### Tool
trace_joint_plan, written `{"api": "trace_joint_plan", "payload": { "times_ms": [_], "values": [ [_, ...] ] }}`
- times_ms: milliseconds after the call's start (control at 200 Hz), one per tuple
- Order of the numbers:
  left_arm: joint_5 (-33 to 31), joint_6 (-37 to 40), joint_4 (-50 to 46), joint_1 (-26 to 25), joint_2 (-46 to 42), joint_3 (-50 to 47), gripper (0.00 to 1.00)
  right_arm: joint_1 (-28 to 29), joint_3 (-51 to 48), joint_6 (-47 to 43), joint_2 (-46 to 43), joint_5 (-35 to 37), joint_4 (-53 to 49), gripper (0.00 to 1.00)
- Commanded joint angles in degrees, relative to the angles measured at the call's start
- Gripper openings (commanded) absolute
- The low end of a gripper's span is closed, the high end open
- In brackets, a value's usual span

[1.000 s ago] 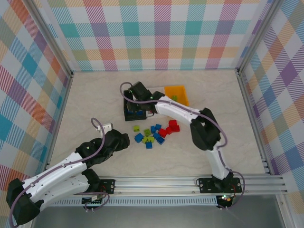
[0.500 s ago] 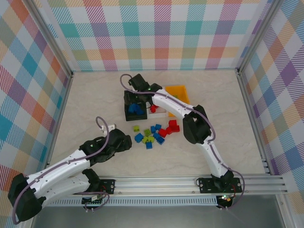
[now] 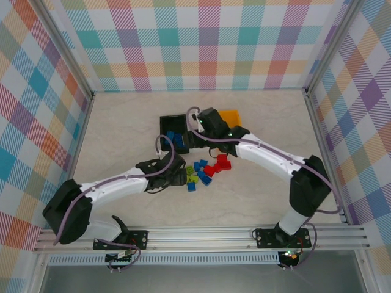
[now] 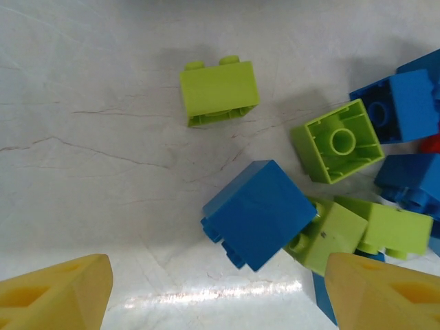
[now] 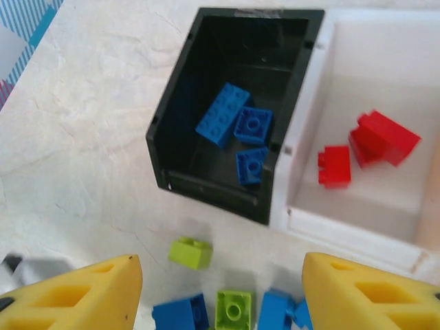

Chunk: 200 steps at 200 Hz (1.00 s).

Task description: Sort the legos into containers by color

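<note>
The left pincer (image 4: 218, 294) hangs released and empty over the marbled tabletop (image 4: 82, 158). A blue plastic lego brick (image 4: 258, 213) lies just beyond its spread yellow fingertips (image 4: 58, 295), in the loose heap of blue, lime-green and red bricks (image 3: 204, 168). Behind the heap, the black rectangular plastic bin (image 5: 172, 117) holds three blue bricks (image 5: 221, 113), the white bin (image 5: 302, 130) touching its right side holds red bricks (image 5: 381, 137), and the orange bin (image 3: 231, 115) stands rightmost. The right pincer (image 5: 223, 292), released and empty, hovers by the black and white bins.

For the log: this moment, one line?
left gripper: open over blue brick | right gripper: open, empty | black bin: blue bricks | white bin: red bricks
</note>
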Motion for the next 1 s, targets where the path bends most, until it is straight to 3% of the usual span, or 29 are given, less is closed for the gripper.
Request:
{"api": "trace_joint_plan", "payload": {
  "times_ms": [0, 320, 550, 820, 995],
  "values": [
    [0.6, 2.0, 4.0, 1.9, 1.9, 2.5, 0.79, 0.3, -4.5, 1.5, -3.7, 1.1, 2.7, 0.63],
    [-3.9, 7.1, 5.2, 6.1, 13.1, 9.4, 0.67, 0.2, -10.8, 1.8, -11.1, 3.5, 3.0, 0.63],
    [-5.2, 8.2, 6.4, 6.4, 19.5, 12.3, 0.59, -0.5, -12.6, 1.8, -14.8, 4.3, 2.9, 0.63],
    [-6.6, 8.0, 6.1, 6.4, 19.3, 11.9, 0.34, -1.3, -14.4, 1.9, -17.4, 5.0, 2.9, 0.63],
    [-5.9, 7.1, 4.9, 5.6, 14.5, 11.3, 0.31, -2.5, -16.8, 3.0, -19.7, 6.1, 2.6, 0.63]
  ]
}}
